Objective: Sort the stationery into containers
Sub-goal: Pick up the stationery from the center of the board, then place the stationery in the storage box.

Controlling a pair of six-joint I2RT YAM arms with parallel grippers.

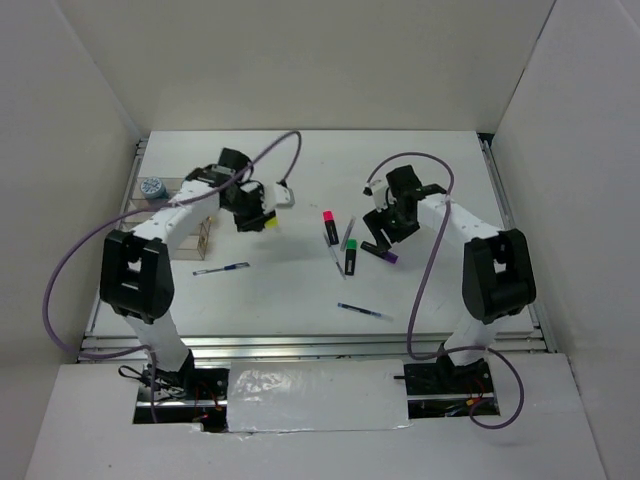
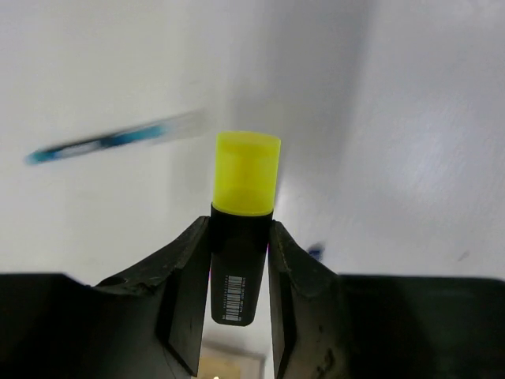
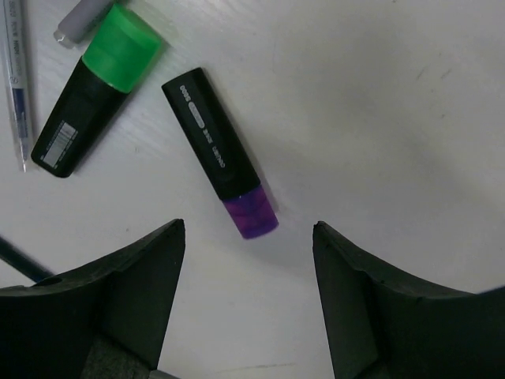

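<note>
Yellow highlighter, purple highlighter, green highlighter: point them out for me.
yellow-capped highlighter (image 2: 246, 172), left wrist view, on its cap.
purple-capped highlighter (image 3: 210, 136), right wrist view, on its black barrel.
green-capped highlighter (image 3: 120, 47), right wrist view, on its cap.

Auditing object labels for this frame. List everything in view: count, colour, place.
yellow highlighter: 1, black with yellow cap, clamped between the left fingers
pink highlighter: 1, black with pink cap, table centre
green highlighter: 1, black with green cap, right of centre
purple highlighter: 1, black with purple cap, lying under the right fingers
pens: 3, blue/silver; left of centre, front centre, beside the green highlighter
tub: 1, blue-white, far left
organizer box: 1, clear with tan edges, left side
table: 1, white
left fingers: 2, black, shut on the yellow highlighter
right fingers: 2, black, open
</note>
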